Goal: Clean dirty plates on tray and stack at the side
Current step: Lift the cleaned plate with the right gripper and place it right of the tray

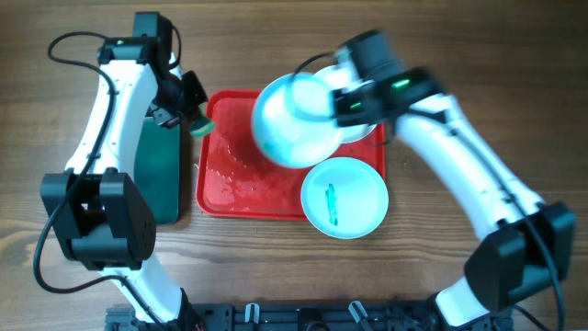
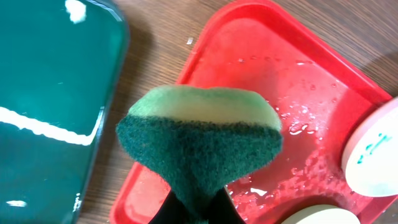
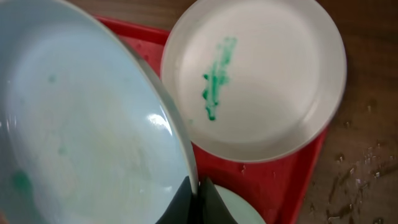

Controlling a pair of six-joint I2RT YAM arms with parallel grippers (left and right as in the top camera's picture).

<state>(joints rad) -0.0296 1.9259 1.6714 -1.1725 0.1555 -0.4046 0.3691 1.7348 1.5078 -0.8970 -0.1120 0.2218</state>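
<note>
Sponge point(image 2: 199, 146) fills left wrist view, dark scourer face toward lens, pinched in left gripper point(image 1: 190, 112) over left rim of red tray point(image 1: 234, 193), beside green tray point(image 1: 161, 175). Right gripper point(image 3: 199, 200) clamps rim of held plate point(image 1: 292, 121), aloft over tray middle, tilted; faint green flecks on its face. Plate lies to sponge's right, near, not touching; left arm nearer for wipe. Smeared plate point(image 1: 344, 198) sits at tray's near right corner. Third plate point(image 1: 367, 134), mostly hidden under right gripper, probably at far right corner.
</note>
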